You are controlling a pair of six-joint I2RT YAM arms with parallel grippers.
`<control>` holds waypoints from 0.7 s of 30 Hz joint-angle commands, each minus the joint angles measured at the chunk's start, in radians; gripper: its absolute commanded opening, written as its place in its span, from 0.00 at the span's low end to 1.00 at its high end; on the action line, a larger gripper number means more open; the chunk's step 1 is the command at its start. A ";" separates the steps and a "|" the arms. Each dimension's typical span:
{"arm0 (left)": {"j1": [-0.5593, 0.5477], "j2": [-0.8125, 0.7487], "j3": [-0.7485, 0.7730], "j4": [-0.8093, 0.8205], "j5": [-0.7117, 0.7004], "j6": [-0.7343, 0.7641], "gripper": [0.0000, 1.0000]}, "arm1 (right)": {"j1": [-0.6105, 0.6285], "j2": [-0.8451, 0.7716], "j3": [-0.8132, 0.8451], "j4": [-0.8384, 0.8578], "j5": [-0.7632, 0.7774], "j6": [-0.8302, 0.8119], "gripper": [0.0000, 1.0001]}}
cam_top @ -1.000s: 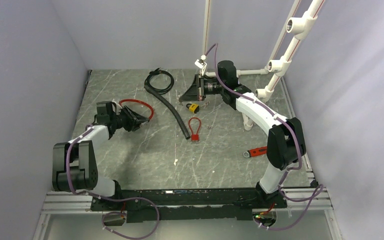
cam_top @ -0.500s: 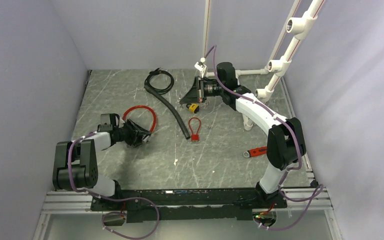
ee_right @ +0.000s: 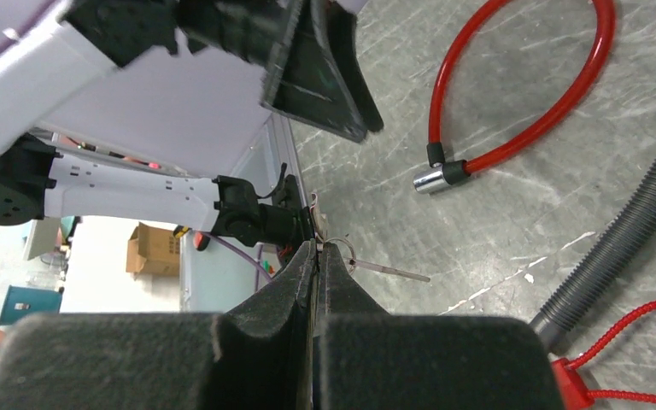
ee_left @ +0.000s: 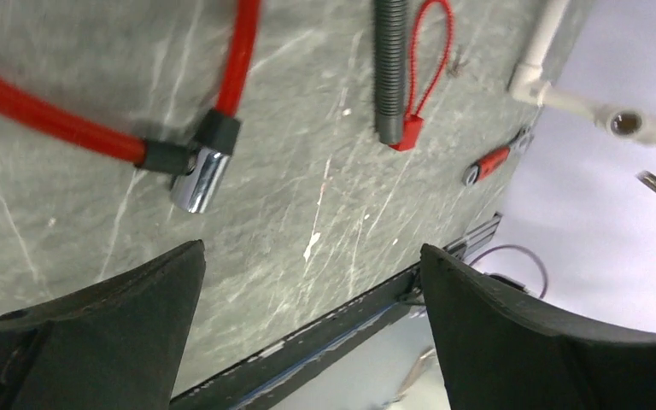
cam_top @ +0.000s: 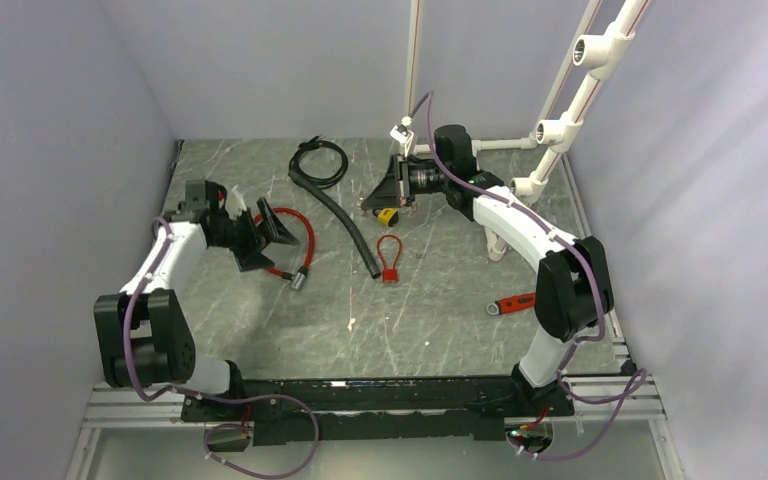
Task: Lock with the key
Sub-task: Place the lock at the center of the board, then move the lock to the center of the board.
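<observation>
Grey marbled tabletop (cam_top: 440,300) enclosed by pale lilac walls carries the work. The left gripper (cam_top: 268,240), its jaws spread wide and holding nothing, hovers over the red plastic-coated cable lock (cam_top: 307,232), whose silver metal end (ee_left: 198,179) lies on the table just beyond the fingers. The right gripper (ee_right: 316,256), at the far side, has its jaws pressed together on a small silver key (ee_right: 386,270). A black corrugated hose (cam_top: 345,220) lies between the arms.

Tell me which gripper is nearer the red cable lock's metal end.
Left. The left gripper, open, is close beside the metal end of the red cable lock. The right gripper, shut on the key, is farther off, across the black hose.
</observation>
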 commanded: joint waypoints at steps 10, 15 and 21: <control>-0.035 0.307 0.520 -0.450 -0.039 1.311 0.69 | -0.034 -0.117 -0.011 -0.063 0.014 -0.079 0.00; -0.116 0.332 0.407 -0.309 -0.171 1.648 0.51 | -0.056 -0.162 -0.007 -0.118 0.025 -0.121 0.00; -0.186 0.346 0.234 -0.226 -0.230 1.838 0.48 | -0.086 -0.224 -0.023 -0.202 0.039 -0.182 0.00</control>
